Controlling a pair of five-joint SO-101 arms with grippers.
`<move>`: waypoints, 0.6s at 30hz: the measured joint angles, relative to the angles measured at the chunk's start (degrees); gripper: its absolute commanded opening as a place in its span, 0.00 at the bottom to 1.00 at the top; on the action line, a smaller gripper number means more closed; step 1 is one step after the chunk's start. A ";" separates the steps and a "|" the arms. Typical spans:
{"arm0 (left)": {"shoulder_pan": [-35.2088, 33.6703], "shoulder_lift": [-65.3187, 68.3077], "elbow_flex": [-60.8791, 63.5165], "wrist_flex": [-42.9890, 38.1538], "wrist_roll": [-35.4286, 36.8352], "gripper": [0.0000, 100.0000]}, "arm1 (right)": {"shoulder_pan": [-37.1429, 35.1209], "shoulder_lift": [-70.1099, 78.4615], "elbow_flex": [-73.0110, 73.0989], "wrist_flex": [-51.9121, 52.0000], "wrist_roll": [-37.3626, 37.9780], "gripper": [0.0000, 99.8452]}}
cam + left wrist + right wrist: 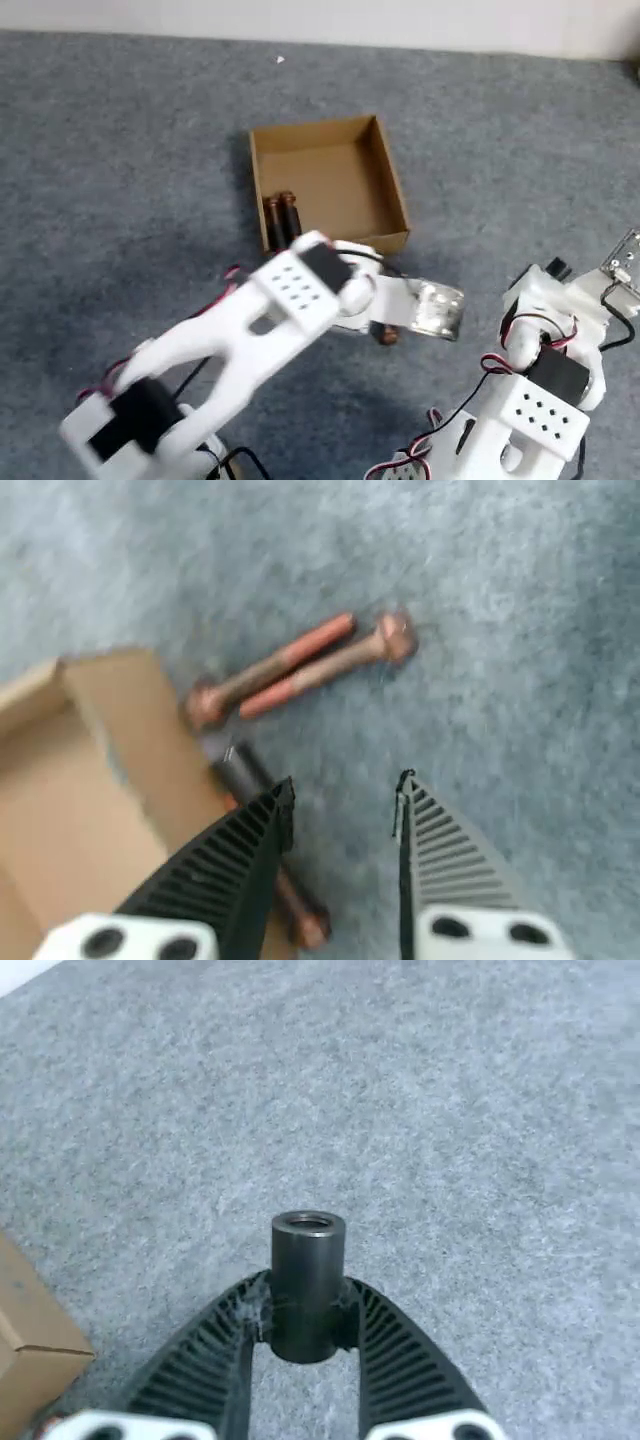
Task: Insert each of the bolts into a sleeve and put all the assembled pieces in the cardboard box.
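In the cardboard box [335, 180]: two coppery pieces [280, 218] are lying side by side against one wall, so I judge part of the job done (whether each is wearing a sleeve is too small to tell).
Loose bolts [300, 670]: two are lying together on the carpet [520, 630], just beside the box's outer wall, and are waiting for sleeves.
Third piece [238, 768]: it is lying along the box wall under the left fingers, dark along part of its length and coppery at one end.
Sleeve [308, 1250]: it is held tilted in the air, bore facing the wrist camera.
Right gripper [306, 1290]: it is pinching the sleeve low down between both fingers, while its arm [540, 410] is sitting folded well apart from the box.
Left gripper [345, 780]: it is hovering over the carpet near the bolts, fingers partly open and holding nothing.
Left arm [250, 320]: it is stretching out past the box's near corner.
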 measured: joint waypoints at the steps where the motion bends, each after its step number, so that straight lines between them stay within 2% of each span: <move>1: 0.62 2.73 -1.85 0.00 -0.62 0.19 | 0.09 0.00 0.00 0.00 0.00 0.01; 9: 1.58 19.08 -14.86 0.00 -5.36 0.19 | 0.26 0.00 0.00 0.00 0.53 0.01; 18: 3.16 28.40 -21.80 -0.09 -5.71 0.19 | 0.26 0.00 0.00 0.00 1.05 0.01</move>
